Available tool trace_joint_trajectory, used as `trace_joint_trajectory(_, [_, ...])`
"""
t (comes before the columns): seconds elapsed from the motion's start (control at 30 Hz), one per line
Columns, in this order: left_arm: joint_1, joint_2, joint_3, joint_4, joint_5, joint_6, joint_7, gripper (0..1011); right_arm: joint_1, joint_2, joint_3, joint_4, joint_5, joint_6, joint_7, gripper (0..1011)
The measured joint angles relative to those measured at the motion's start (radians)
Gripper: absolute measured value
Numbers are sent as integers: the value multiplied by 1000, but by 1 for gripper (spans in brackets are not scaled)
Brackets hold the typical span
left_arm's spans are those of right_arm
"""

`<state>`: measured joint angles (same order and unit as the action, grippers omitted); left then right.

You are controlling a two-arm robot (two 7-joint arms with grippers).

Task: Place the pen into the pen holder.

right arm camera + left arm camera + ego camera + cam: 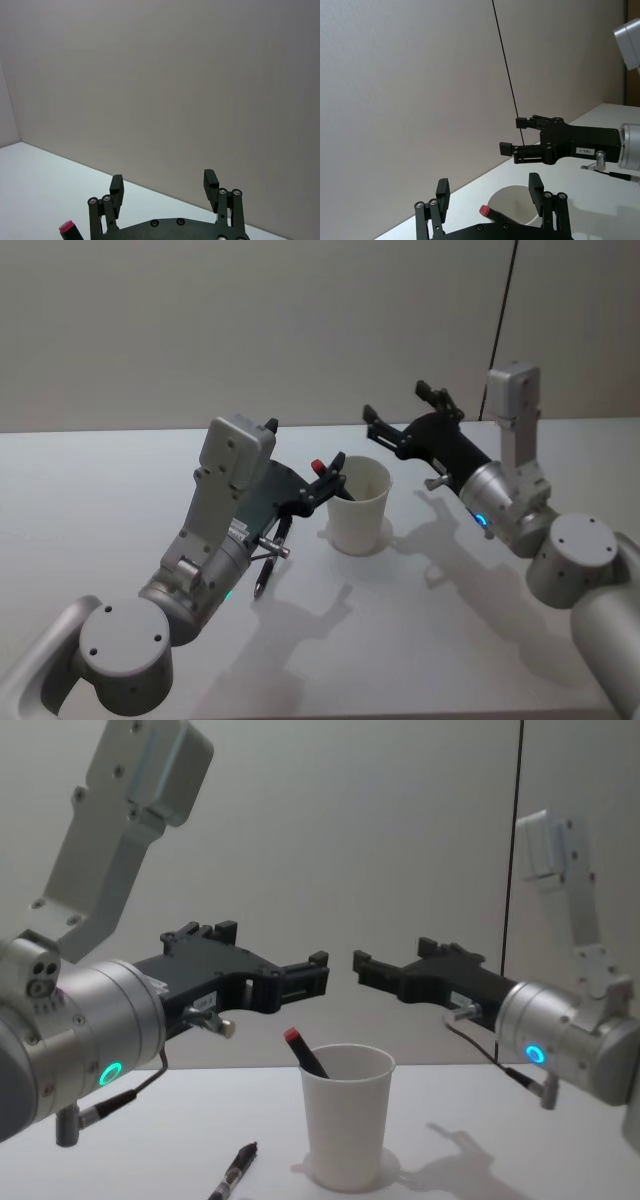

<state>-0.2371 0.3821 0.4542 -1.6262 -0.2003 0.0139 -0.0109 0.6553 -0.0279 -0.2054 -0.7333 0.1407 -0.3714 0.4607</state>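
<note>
White pen holder (360, 508), upright, 1 red-capped pen (306, 1057) leaning inside; 1 black pen (233, 1172) flat nearby. Left gripper (489, 185), right gripper (164, 178): spread wide, empty.

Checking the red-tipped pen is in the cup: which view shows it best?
Chest view: the red-tipped pen leans inside the paper cup, seen side-on. Head view: the left gripper partly hides it. Wrist views: little beyond its red end.

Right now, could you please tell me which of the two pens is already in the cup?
The red-tipped pen, leaning inside the white cup; the dark pen lies on the table.
</note>
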Motion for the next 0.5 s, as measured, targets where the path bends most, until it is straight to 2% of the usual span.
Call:
trace_joint_trajectory(0.03, [0,0,0,0,0,0,0,1004,-18,7,3,-36,-2,23,-7,1001])
trace_joint_trajectory(0.07, [0,0,0,0,0,0,0,1004,-18,7,3,-36,-2,23,-7,1001])
trace_joint_trajectory(0.17, [0,0,0,0,0,0,0,1004,-56,22,11,-108,-9,80,-26,1001])
trace_joint_trajectory(0.33, [0,0,0,0,0,0,0,1004,-105,42,20,-196,-20,139,-51,1001])
trace_joint_trajectory(0.37, [0,0,0,0,0,0,0,1004,-105,42,20,-196,-20,139,-51,1001])
trace_joint_trajectory(0.4, [0,0,0,0,0,0,0,1004,-126,51,25,-234,-26,167,-65,1001])
trace_joint_trajectory(0.5, [0,0,0,0,0,0,0,1004,-156,63,30,-284,-34,198,-81,1001])
